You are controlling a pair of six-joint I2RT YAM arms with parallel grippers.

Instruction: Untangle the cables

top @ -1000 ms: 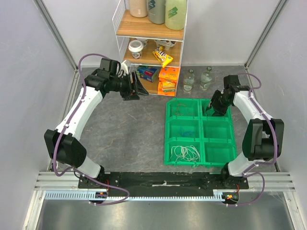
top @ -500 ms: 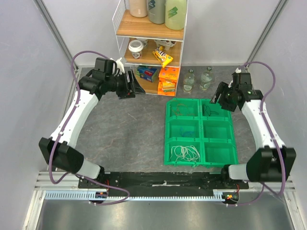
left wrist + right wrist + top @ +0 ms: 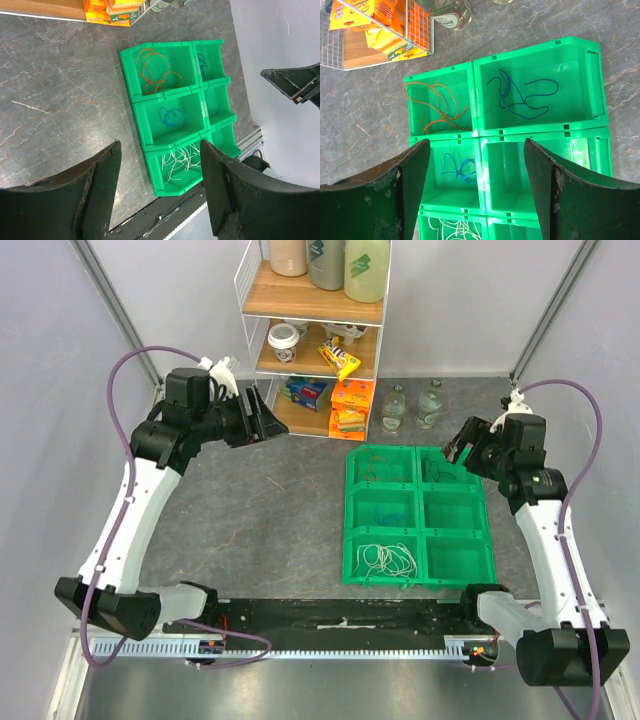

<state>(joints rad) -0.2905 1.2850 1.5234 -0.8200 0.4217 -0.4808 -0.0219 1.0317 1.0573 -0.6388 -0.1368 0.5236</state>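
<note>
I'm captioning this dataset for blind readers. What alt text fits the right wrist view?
Green bins seen from above, four holding a cable: orange cable, dark blue cable, light blue cable, and white cable at the bottom edge. The open right fingers frame the foreground, empty.

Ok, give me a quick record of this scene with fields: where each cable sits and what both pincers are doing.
green bins: two columns, three rows
orange cable: far-left bin
dark blue cable: far-right bin
light blue cable: middle-left bin
white cable: near-left bin
left pincer: open, holding nothing, raised to the left of the bins
right pincer: open, holding nothing, raised by the far-right bin
</note>
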